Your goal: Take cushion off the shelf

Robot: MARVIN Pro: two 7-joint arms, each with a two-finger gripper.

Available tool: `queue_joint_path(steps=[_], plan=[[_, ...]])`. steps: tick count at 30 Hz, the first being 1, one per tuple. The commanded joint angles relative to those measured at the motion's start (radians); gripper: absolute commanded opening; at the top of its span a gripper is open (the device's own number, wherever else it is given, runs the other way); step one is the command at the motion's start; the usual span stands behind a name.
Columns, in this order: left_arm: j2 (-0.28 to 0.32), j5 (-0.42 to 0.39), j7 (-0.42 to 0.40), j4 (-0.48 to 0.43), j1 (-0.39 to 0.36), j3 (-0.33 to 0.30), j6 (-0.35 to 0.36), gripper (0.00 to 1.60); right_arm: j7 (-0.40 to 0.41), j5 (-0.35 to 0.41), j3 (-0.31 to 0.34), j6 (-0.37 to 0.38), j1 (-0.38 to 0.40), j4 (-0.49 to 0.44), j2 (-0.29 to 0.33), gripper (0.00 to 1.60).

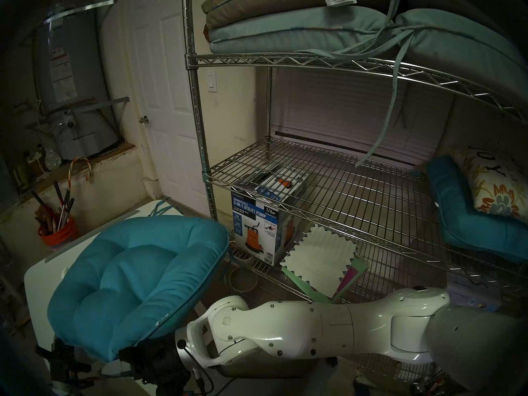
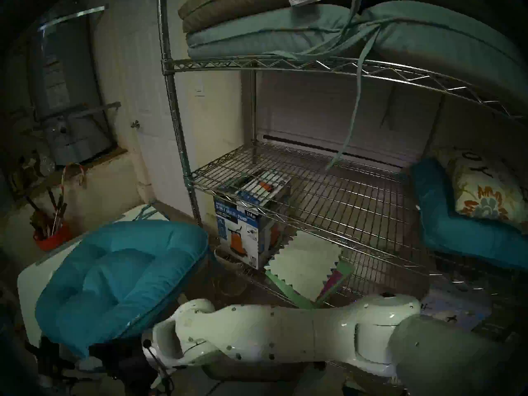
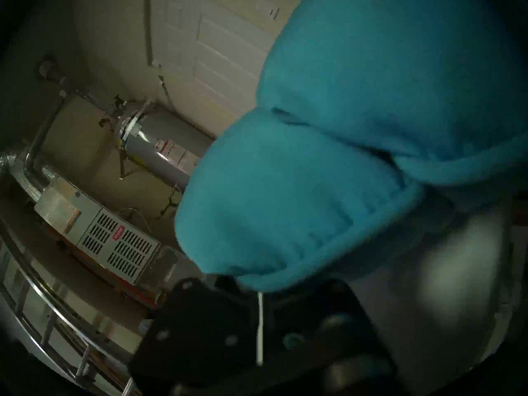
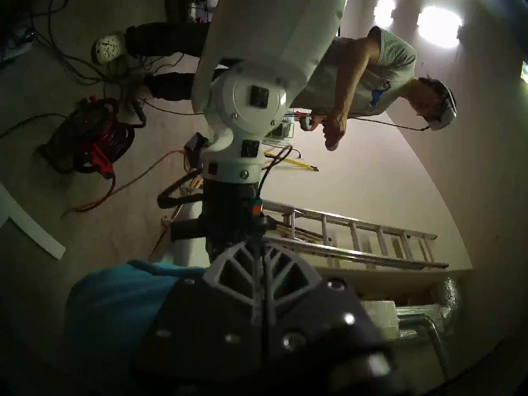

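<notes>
Head stereo left shows the flat, squarish teal-blue tufted cushion [image 1: 134, 284] already clear of the tall chrome wire shelf [image 1: 328, 192], hanging tilted over the white tabletop [image 1: 37, 275], whose left edge and far corner peek out from under it. Only the left tool grips its near edge: the left tool [image 1: 61, 355] is clamped on the near left corner, the right tool [image 1: 137, 358] shut on nothing just below the cushion. To my eye the removal itself is done; only setting the cushion down flat remains. The underside of the cushion and most of the tabletop are hidden, and both tools sit in deep shadow at the bottom, so the fingertips are hard to make out.
</notes>
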Motion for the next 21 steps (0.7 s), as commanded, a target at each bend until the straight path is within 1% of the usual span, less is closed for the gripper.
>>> queue_joint_path(steps=[1,2,9,11,21], plan=[[-0.1,0.07,-0.008,-0.111,0.072,0.102,-0.095,0.0,0.005,0.0,0.021,0.015,0.011,0.006,-0.071,0.65],[-0.104,0.079,-0.004,-0.118,0.076,0.104,-0.095,0.0,0.004,-0.001,0.02,0.014,0.01,0.003,-0.068,1.6],[-0.118,0.142,0.032,-0.143,0.092,0.11,-0.098,0.0,-0.004,-0.013,0.016,0.019,0.006,-0.015,-0.038,1.6],[-0.127,0.161,0.039,-0.157,0.098,0.122,-0.098,0.0,-0.001,-0.018,0.016,0.018,0.009,-0.023,-0.032,1.6],[-0.147,0.2,0.08,-0.166,0.105,0.144,-0.094,0.0,0.003,-0.041,0.024,0.019,0.014,-0.037,-0.027,1.6]])
